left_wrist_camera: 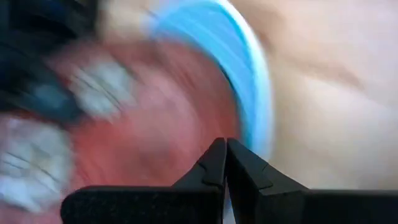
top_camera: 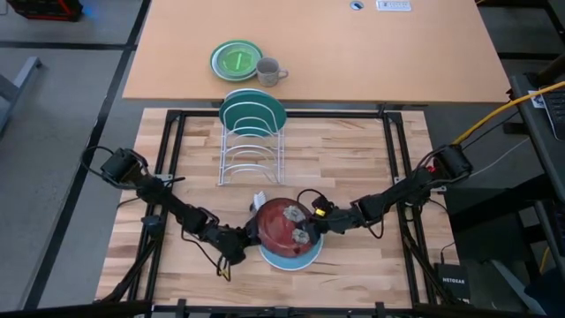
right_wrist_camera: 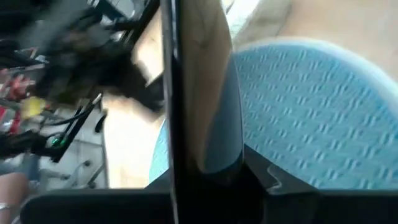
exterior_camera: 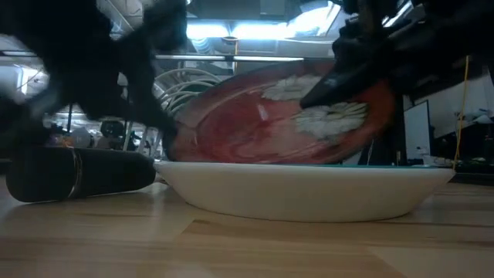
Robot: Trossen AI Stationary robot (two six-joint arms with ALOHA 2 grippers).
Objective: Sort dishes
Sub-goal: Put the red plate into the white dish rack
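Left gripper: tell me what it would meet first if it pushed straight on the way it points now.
Likely nothing new: the left gripper is already at the edge of the dark red patterned plate, which tilts over the light blue speckled plate. Going on, it would run across that red plate toward the right gripper.

A wire dish rack (top_camera: 251,155) stands upright on the light wood table (top_camera: 353,168), toward its far edge and near the middle. Beyond it, on a separate tan table (top_camera: 397,53), a small bright green plate (top_camera: 235,60) sits with a grey mug (top_camera: 268,71) just beside it, handle turned away from the plate. A yellow cable (top_camera: 503,110) runs at the right.
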